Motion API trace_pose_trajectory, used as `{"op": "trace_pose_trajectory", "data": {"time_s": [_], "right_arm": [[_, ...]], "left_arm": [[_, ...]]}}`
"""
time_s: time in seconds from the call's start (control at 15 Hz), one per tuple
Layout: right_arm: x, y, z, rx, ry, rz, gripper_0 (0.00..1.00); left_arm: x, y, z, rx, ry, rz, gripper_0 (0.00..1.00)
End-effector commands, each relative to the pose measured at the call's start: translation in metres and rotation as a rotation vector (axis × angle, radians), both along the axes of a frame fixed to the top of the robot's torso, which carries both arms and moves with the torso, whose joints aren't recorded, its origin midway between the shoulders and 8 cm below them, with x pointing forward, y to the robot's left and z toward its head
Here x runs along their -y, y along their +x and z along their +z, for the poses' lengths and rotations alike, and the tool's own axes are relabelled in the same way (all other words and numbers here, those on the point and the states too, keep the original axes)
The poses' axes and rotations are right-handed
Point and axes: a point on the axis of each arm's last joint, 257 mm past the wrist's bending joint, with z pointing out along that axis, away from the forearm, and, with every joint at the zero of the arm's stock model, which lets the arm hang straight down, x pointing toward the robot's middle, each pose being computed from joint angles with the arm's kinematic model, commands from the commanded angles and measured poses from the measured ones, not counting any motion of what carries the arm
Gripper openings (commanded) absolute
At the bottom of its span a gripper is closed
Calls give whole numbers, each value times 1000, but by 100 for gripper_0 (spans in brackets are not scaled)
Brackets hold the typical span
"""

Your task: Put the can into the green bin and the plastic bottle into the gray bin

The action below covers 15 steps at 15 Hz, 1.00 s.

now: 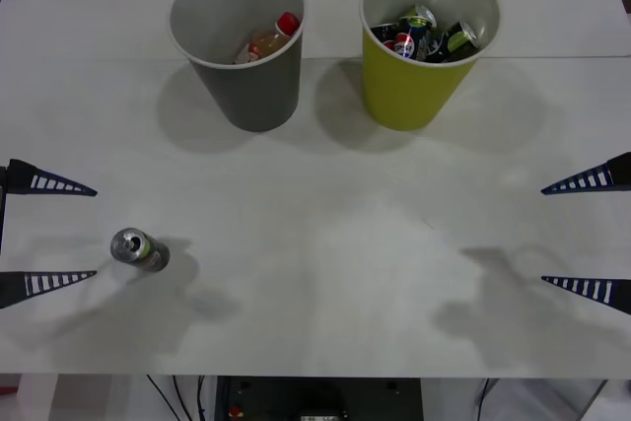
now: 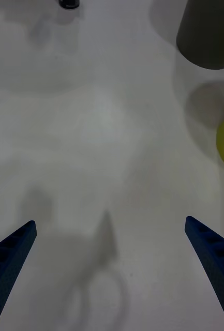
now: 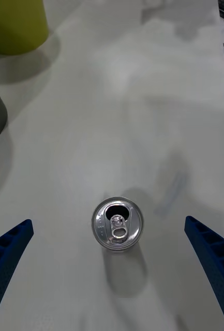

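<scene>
Two tall tapered bins stand side by side at the far part of the white table [image 1: 325, 273], a clear gap between them. On the left is the gray bin [image 1: 246, 86], and inside it lies the plastic bottle [image 1: 271, 38], tilted, its red cap up against the right wall. On the right is the green bin [image 1: 414, 86], which holds several dark cans [image 1: 426, 36] heaped together.

At the table's left edge is the left gripper [image 1: 49, 232], its blue ribbed fingers [image 1: 61, 184] spread wide, one tip farther out on the table and one nearer, gripping nothing. At the right edge is the right gripper [image 1: 584, 236], its fingers likewise spread wide and touching nothing, with bare tabletop between them.

Smallest of all, the can [image 1: 138, 249] stands upright on the table near the left gripper, a little past its fingertips and closer to the nearer finger. In the left wrist view the can [image 3: 117, 225] shows its silver top, opened mouth and pull tab, standing between the two fingers and apart from both.
</scene>
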Motion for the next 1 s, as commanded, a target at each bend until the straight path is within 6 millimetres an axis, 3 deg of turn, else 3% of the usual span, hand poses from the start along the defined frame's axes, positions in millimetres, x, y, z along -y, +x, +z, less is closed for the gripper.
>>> {"op": "trace_pose_trajectory", "data": {"time_s": [0.07,0.6,1.0], "right_arm": [[0,0,0,0,0,0,100],[0,0,0,0,0,0,100],[0,0,0,0,0,0,100]], "left_arm": [[-4,0,-17,4,-60,-9,100],[-15,7,-51,25,-183,2,100],[-5,9,-76,18,-311,73,100]]}}
